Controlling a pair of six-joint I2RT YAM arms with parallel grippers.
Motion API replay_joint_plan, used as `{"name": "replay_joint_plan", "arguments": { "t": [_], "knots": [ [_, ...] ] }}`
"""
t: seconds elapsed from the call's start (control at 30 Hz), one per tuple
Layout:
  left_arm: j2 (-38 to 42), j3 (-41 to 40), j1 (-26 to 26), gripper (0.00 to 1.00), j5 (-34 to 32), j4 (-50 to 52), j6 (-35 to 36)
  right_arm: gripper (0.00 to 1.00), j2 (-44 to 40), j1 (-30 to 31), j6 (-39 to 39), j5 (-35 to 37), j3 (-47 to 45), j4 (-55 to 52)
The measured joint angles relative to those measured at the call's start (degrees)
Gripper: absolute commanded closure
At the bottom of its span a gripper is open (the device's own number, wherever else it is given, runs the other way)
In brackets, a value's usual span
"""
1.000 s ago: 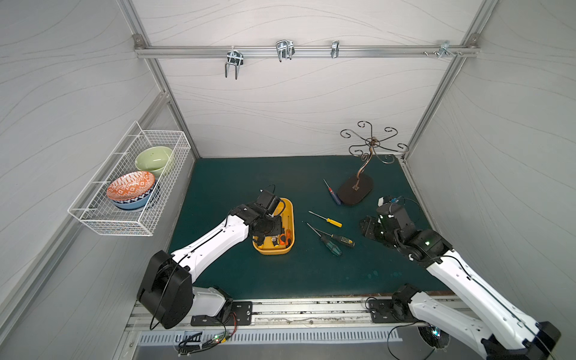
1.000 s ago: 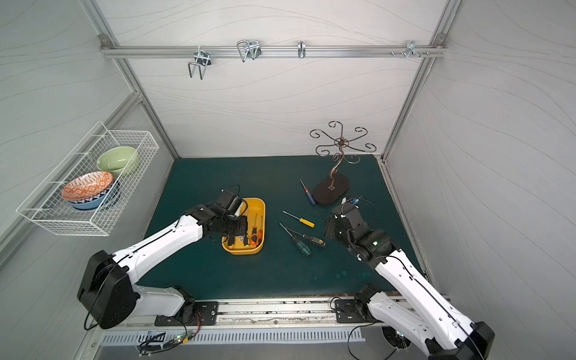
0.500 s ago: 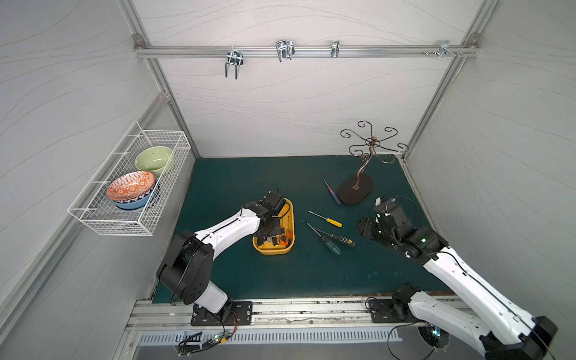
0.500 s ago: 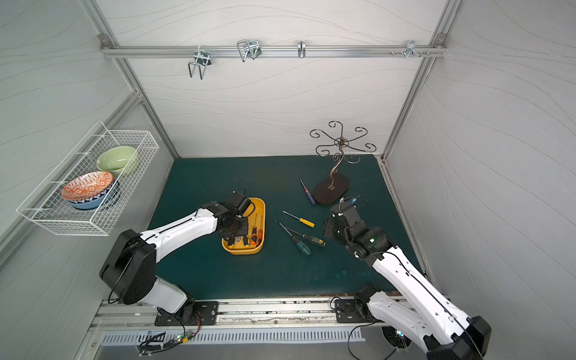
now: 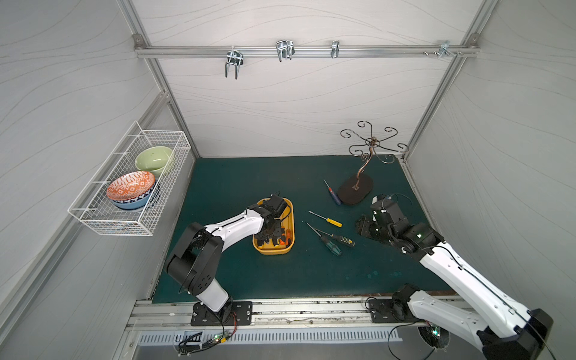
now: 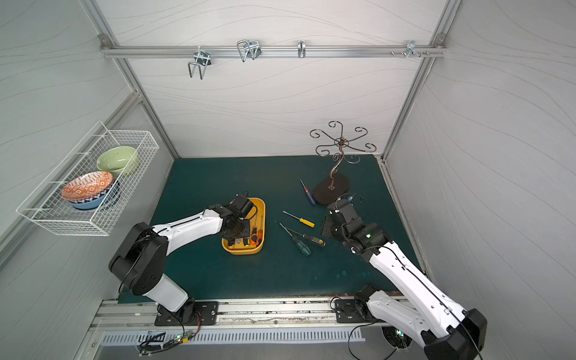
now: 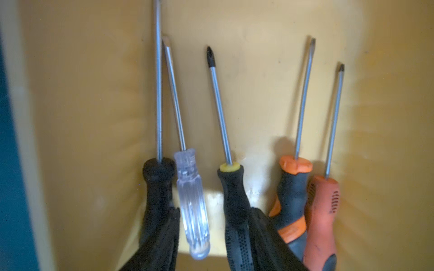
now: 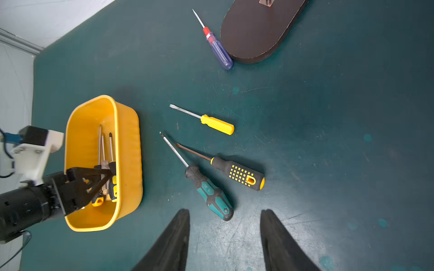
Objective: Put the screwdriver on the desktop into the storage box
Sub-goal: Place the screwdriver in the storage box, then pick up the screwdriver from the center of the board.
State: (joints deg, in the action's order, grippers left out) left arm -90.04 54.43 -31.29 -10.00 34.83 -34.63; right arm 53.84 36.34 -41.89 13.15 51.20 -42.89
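Note:
The yellow storage box (image 5: 274, 252) stands left of centre on the teal desktop (image 5: 237, 187). Several screwdrivers lie in it, among them a clear-handled one (image 7: 192, 206) and a black one with a yellow collar (image 7: 232, 199). My left gripper (image 7: 211, 225) is low inside the box, open, with those two handles lying between its fingers. Out on the desktop lie a yellow screwdriver (image 8: 217, 124), a black-and-yellow one (image 8: 237, 173), a teal one (image 8: 209, 192) and a blue one (image 8: 218, 50). My right gripper (image 8: 224, 213) hovers open just beside the teal handle, holding nothing.
A dark oval base (image 5: 355, 190) with a curled metal stand rises at the back right, next to the blue screwdriver. A white wire basket (image 5: 124, 187) with bowls hangs on the left wall. An aluminium rail (image 5: 296, 308) runs along the front edge.
My left arm has moved further over the storage box and its jaws have parted. The right gripper has stayed almost where it was, still open.

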Motion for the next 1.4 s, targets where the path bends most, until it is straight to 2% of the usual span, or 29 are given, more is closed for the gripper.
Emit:
{"name": "replay_joint_plan", "arguments": {
  "t": [0.2, 0.33, 0.5, 0.67, 0.87, 1.03, 1.4],
  "knots": [
    [12.70, -0.37, 0.70, 0.42, -2.60, -0.63, -0.13, 0.47, 4.61, -0.85, 3.45, -1.22, 3.39, -0.04],
    [20.50, -0.74, 4.55, 0.43, -1.68, -2.16, -0.09, 0.45, 12.87, -3.26, 8.50, -5.27, 8.85, -0.07],
    [24.79, -3.96, 11.17, 0.44, 1.40, -2.99, -0.09, 0.39, 25.24, -4.66, 16.90, -8.41, 16.37, -0.24],
    [27.82, -8.37, 14.19, 0.46, 4.04, -3.21, -0.09, 0.35, 36.15, -4.72, 24.72, -8.35, 22.97, -0.57],
    [28.94, -10.08, 15.23, 0.47, 5.25, -4.42, 0.13, 0.35, 48.17, -4.35, 32.17, -4.74, 30.75, 0.09],
    [28.94, -10.32, 15.82, 0.49, 5.62, -5.57, 0.46, 0.37, 56.00, -3.63, 36.37, 0.94, 37.11, 0.46],
    [28.83, -10.60, 16.57, 0.51, 5.73, -6.40, 1.31, 0.45, 67.45, -3.23, 40.54, 10.58, 45.83, 1.70]
  ]
}}
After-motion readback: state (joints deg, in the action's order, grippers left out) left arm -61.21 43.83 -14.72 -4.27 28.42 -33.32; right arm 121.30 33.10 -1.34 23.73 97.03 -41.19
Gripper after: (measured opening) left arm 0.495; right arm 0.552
